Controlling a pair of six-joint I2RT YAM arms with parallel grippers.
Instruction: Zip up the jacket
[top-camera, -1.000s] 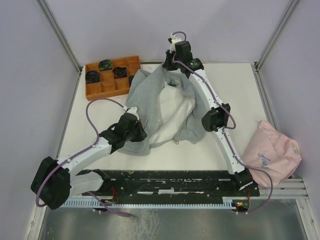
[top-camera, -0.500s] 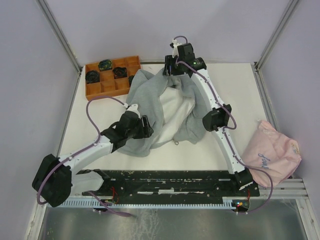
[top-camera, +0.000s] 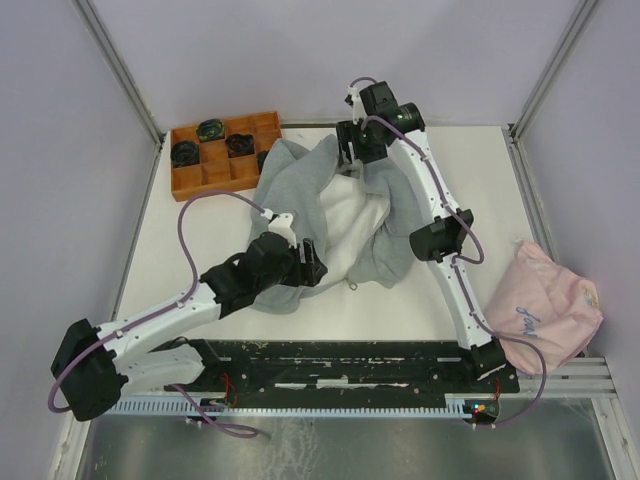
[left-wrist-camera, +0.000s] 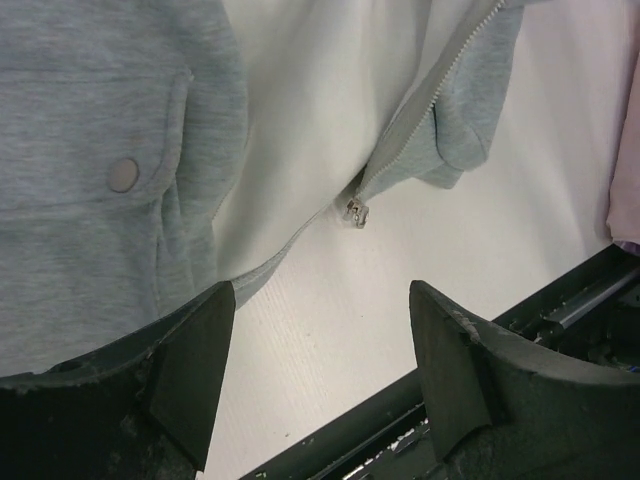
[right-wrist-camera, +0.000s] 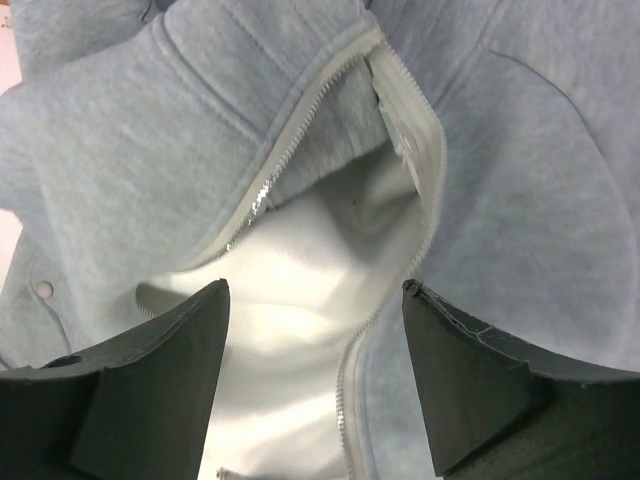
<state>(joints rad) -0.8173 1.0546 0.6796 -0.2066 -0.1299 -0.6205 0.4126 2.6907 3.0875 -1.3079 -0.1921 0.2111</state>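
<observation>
The light grey jacket (top-camera: 300, 195) lies crumpled in the middle of the table, its front open and its white lining (top-camera: 345, 225) showing. Its zipper pull (left-wrist-camera: 355, 212) rests on the bare table at the lower hem, and it shows as a small ring (top-camera: 353, 288) in the top view. My left gripper (top-camera: 308, 266) hovers open over the near hem, with only table between its fingers (left-wrist-camera: 200, 350). At the jacket's far end my right gripper (top-camera: 350, 150) hangs open above the parted zipper tracks (right-wrist-camera: 300, 130), holding nothing.
An orange compartment tray (top-camera: 190, 180) with dark items sits at the back left, touching the jacket's edge. A pale pink cloth (top-camera: 545, 310) lies at the right near corner. The black base rail (top-camera: 350, 362) runs along the near edge.
Both grippers have gone from shut to open and let go of the jacket. The left gripper has shifted right along the near hem; the right one has drawn back slightly from the far end.
</observation>
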